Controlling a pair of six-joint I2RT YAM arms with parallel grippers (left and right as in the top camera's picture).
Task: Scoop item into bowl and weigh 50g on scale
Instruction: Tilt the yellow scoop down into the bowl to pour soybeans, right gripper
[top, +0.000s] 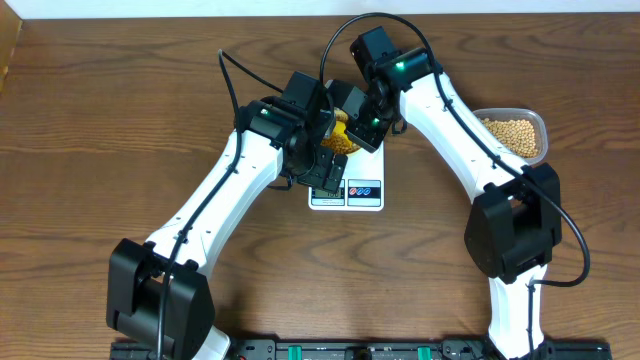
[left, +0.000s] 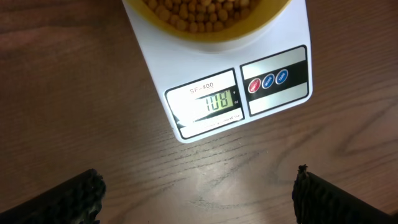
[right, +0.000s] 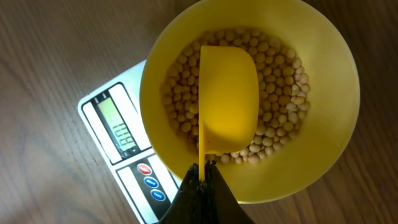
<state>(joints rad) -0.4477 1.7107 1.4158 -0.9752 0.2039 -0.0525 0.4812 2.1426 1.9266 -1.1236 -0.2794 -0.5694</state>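
Note:
The white scale (left: 186, 74) lies on the wood table with its lit display (left: 216, 101) facing me. On its platform stands the yellow bowl (right: 311, 149), holding a layer of tan beans (right: 280, 93). My right gripper (right: 204, 171) is shut on the thin handle of a yellow scoop (right: 228, 99). The scoop's cup hangs over the middle of the bowl, and no beans show on it. My left gripper (left: 199, 186) is open and empty above the scale, just in front of the bowl. In the overhead view both grippers crowd over the scale (top: 346, 195) and hide most of the bowl.
A clear plastic tub (top: 515, 135) of beans sits at the right, behind the right arm. The scale's red and blue buttons (left: 268, 81) lie right of the display. Both arms reach in from the table's front edge.

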